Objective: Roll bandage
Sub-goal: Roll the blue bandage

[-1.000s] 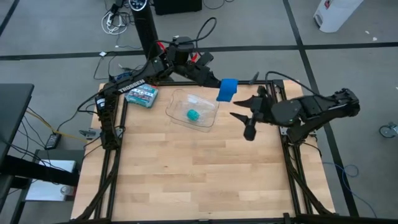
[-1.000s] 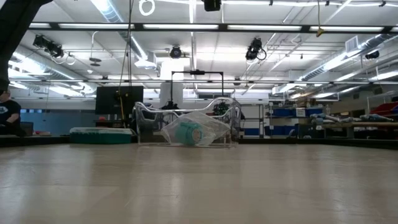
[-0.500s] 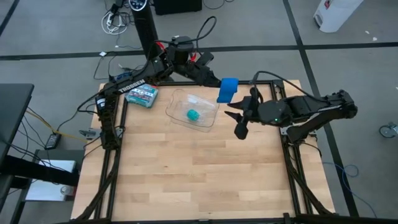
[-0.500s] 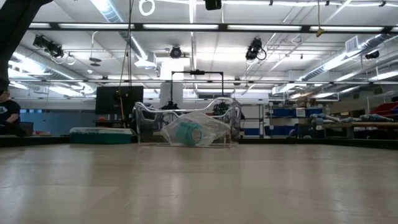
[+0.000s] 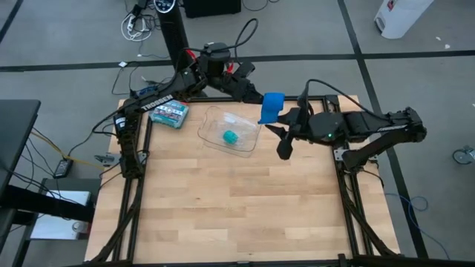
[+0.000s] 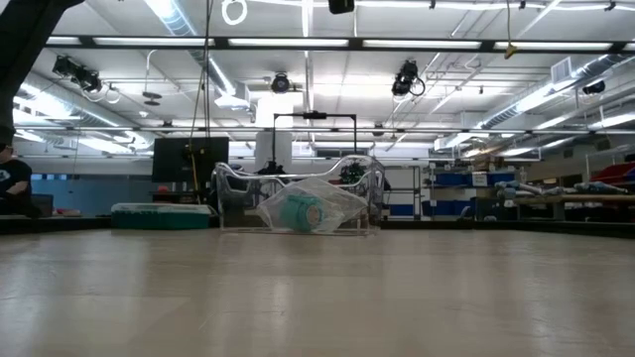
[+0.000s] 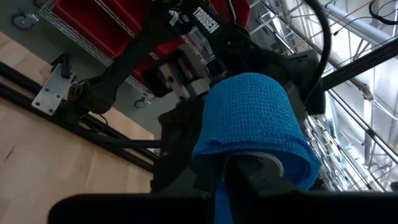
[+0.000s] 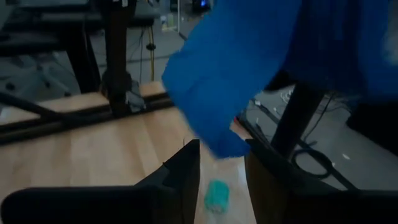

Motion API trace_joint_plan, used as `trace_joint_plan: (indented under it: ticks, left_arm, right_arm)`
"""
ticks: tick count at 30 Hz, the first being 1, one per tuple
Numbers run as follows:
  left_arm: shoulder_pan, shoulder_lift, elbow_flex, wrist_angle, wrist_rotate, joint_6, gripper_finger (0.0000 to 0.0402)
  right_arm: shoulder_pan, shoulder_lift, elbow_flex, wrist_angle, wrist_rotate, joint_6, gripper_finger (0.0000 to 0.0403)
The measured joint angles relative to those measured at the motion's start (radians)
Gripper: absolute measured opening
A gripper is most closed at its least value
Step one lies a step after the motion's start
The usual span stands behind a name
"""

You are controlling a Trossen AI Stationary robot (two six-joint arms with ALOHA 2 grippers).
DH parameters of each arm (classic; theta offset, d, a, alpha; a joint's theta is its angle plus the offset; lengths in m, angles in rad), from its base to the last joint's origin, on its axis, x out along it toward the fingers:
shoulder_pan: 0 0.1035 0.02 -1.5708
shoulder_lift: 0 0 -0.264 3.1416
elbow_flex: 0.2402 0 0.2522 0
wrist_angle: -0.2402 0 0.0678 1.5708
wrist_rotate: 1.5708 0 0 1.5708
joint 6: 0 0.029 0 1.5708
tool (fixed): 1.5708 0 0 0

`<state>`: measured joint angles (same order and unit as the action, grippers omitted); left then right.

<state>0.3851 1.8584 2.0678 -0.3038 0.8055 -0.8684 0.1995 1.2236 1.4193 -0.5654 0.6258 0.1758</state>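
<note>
The left gripper (image 5: 261, 99) was clamped on the bandage (image 5: 272, 107), a blue roll held up over the table's far edge, so the right gripper (image 5: 283, 132), fingers spread just beside it, could take the hanging end.

**Quick headcount of the table**

So here's what I count: two arms, each with one gripper, so a left gripper (image 5: 261, 99) and a right gripper (image 5: 283, 136). One blue bandage (image 5: 272, 107). One clear plastic tray (image 5: 215, 119) with one small teal roll (image 5: 231, 137) in it. One green-and-white printed box (image 5: 169, 113). One wooden table (image 5: 230, 208). One person (image 6: 12, 178) in the room behind.
</note>
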Motion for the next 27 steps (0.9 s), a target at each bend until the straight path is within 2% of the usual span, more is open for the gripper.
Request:
trace_joint_plan:
  ticks: [5, 8, 14, 27]
  left_arm:
    - [0.0, 0.0, 0.0, 0.001, 0.0, 0.005, 0.0026]
    - [0.0, 0.0, 0.0, 0.001, 0.004, 0.005, 0.0026]
    - [0.003, 0.0, 0.0, 0.007, 0.019, 0.003, 0.0026]
    - [0.003, 0.0, 0.0, 0.014, 0.02, 0.0, 0.0026]
  right_arm:
    - [-0.013, 0.0, 0.0, 0.02, -0.003, 0.002, 0.0104]
    - [-0.014, 0.0, 0.0, -0.004, -0.043, 0.008, 0.0087]
    - [0.006, -0.022, 0.0, -0.183, -0.108, 0.106, 0.0063]
    - [-0.06, -0.027, 0.0, -0.105, -0.119, 0.035, 0.0102]
